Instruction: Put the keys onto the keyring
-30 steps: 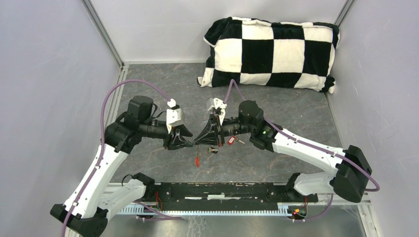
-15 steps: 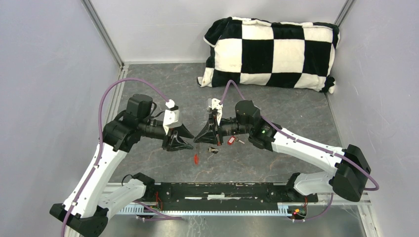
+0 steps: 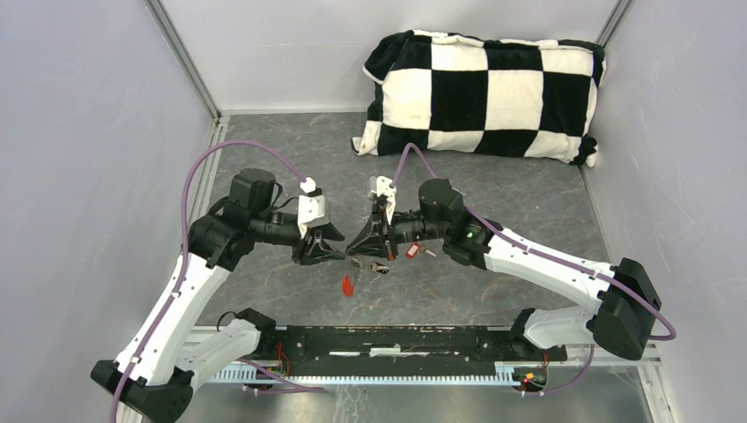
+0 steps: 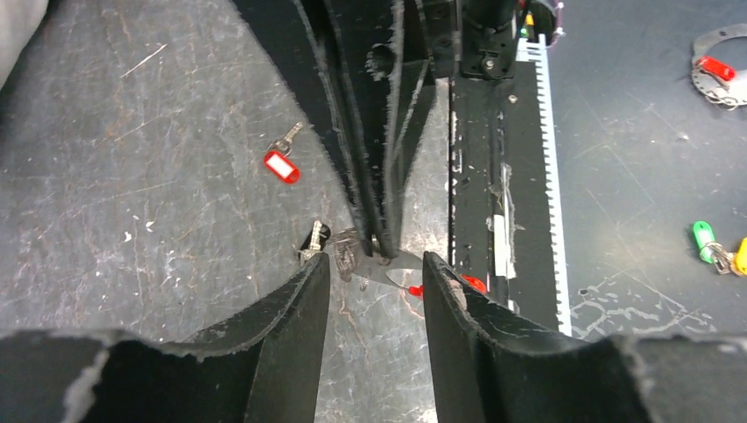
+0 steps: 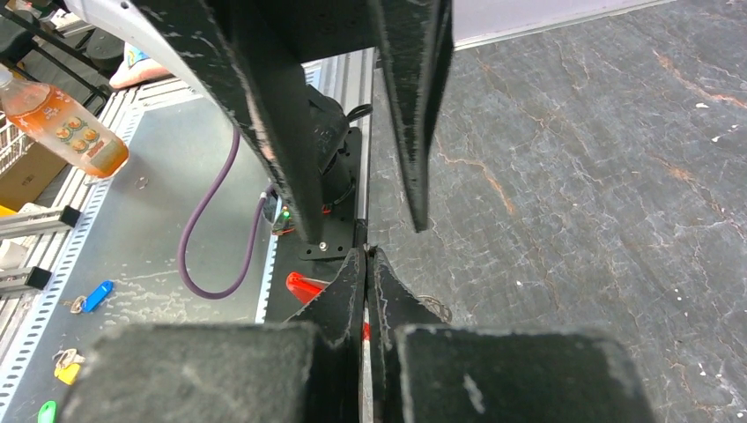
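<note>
My right gripper (image 3: 354,250) (image 5: 366,254) is shut on the thin silver rings of the keyring, holding it well above the table. Its red oval fob (image 3: 347,285) (image 5: 304,286) hangs below, tilted. Facing it tip to tip, my left gripper (image 3: 335,253) (image 4: 377,263) stands open, its fingertips on either side of a ring (image 4: 398,274) without gripping it. The red-headed key (image 3: 411,251) (image 4: 282,165) lies on the table under the right wrist. The dark-headed key (image 3: 381,267) (image 4: 313,240) lies beneath the right fingers.
A black-and-white checkered pillow (image 3: 483,92) lies at the back right. A black rail (image 3: 396,344) runs along the near edge. Grey walls close in both sides. Off the table lie other tagged keyrings (image 4: 713,70) (image 4: 705,240) and an orange bottle (image 5: 62,123).
My left gripper drew back a little to the left, then came forward again to the right gripper's tip. The red fob swung from hanging straight to tilted. The right arm shifted slightly to the left.
</note>
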